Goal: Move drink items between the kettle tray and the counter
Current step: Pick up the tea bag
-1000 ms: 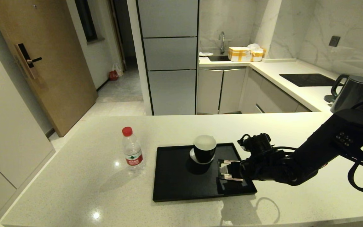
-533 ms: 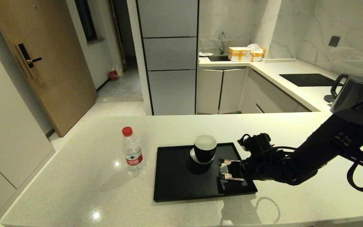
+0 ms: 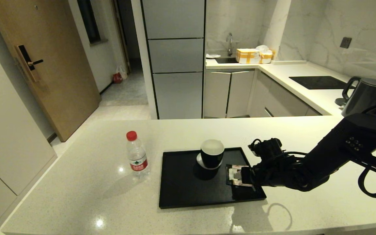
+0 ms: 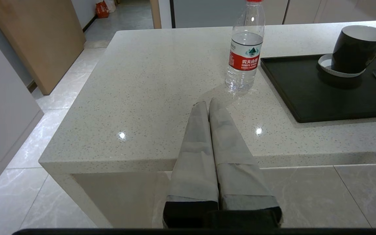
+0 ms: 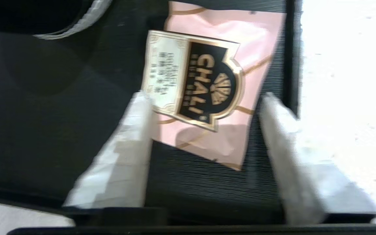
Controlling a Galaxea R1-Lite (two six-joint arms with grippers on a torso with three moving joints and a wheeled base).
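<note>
The pink-and-black tea sachet [image 5: 207, 78] [image 3: 235, 173] lies flat on the black kettle tray [image 3: 188, 189] [image 5: 44, 130], near its right rim. My right gripper [image 5: 202, 98] [image 3: 242, 176] hovers low over it, open. One finger overlaps the sachet's edge and the other stands by the tray rim. The water bottle [image 3: 136, 153] [image 4: 245, 49], with red cap and label, stands upright on the cream counter [image 3: 77, 195] just left of the tray. My left gripper [image 4: 208, 103] is shut and empty at the counter's front edge, short of the bottle; it does not show in the head view.
A black cup with a white inside [image 3: 211, 153] [image 4: 357, 47] sits on a saucer at the tray's back. A dark grey kettle [image 3: 366, 94] and a black hob panel [image 3: 318, 82] are on the far right worktop. The counter ends at its left edge by the bottle.
My right gripper has partly closed over the tray, and the sachet shows a little flatter beneath it. Bottle and cup stand where they were.
</note>
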